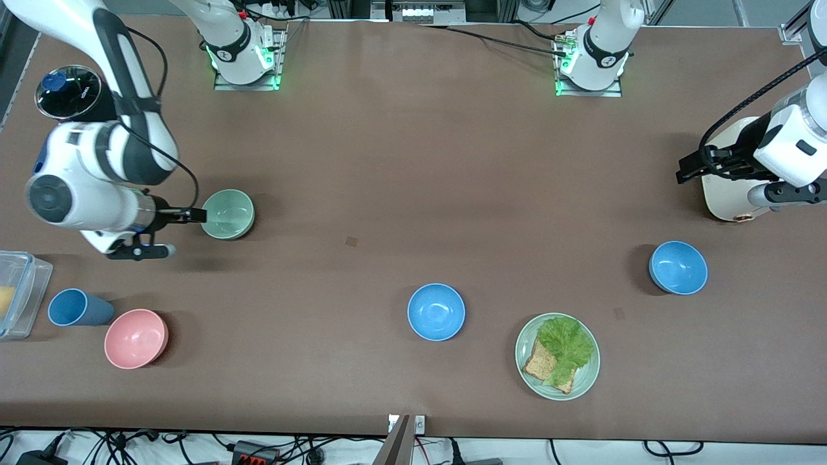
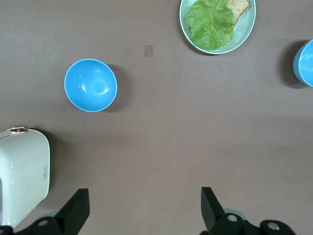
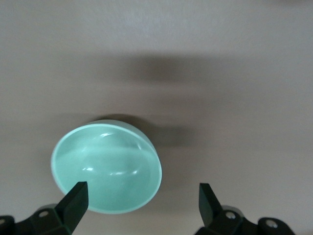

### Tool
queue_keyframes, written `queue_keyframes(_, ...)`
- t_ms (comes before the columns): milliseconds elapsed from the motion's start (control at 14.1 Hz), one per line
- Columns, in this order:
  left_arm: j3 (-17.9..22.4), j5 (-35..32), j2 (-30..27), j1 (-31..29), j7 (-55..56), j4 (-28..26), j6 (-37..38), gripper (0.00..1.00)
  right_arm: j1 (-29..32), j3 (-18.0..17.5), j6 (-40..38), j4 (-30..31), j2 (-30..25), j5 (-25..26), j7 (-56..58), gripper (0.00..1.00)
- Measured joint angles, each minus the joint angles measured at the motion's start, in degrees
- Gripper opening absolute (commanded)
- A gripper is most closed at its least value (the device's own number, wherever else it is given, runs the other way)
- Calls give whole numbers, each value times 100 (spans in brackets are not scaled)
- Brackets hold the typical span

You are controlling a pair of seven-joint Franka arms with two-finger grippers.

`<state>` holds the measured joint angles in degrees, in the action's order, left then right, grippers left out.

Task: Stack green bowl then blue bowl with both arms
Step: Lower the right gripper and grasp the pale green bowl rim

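Note the brown table carrying all items. The right arm reaches over the right arm's end of the table; the left arm waits above the left arm's end.

Locate the white appliance beneath the left arm's wrist. The pale-green plate with lettuce and toast sits near the front camera's edge. A clear container lies at the right arm's end of the table.

Find the green bowl upright on the table toward the right arm's end, farther from the front camera than the pink bowl and blue cup. One blue bowl rests near mid-table, beside the plate; the second blue bowl rests nearer the left arm's end, farther from the front camera than the plate.

Check the right gripper: its jaws are spread wide, with one finger overlapping the green bowl's rim in the wrist view; you cannot tell whether it touches. The left gripper hangs over bare table beside the appliance, jaws spread wide and holding nothing.
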<state>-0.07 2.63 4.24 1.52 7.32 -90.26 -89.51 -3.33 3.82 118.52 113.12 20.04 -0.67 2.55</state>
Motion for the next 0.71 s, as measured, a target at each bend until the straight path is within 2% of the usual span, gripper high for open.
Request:
queue_keyframes(142,11,34,0,-32,0,0,1,100,17,10,345,408,109,0,-2,100)
queue_keyframes(213,14,112,2,-91,0,-1,3,100,30,20,421,493,175,-1,-3,93)
queue_keyframes(284,17,189,10,-170,0,-2,6,100,40,26,457,520,235,-1,-3,75)
queue_keyframes(426,23,247,31,-311,-18,-3,12,100,47,26,460,521,294,-2,-9,50)
queue_keyframes(497,30,255,40,-338,-22,-3,13,100,47,27,459,521,302,-2,-11,47)
queue_keyframes(640,30,257,63,-345,-22,-3,17,100,47,27,456,523,330,-2,-16,34)
queue_keyframes(711,31,257,85,-352,-21,-3,19,100,47,27,456,524,358,-2,-17,22)
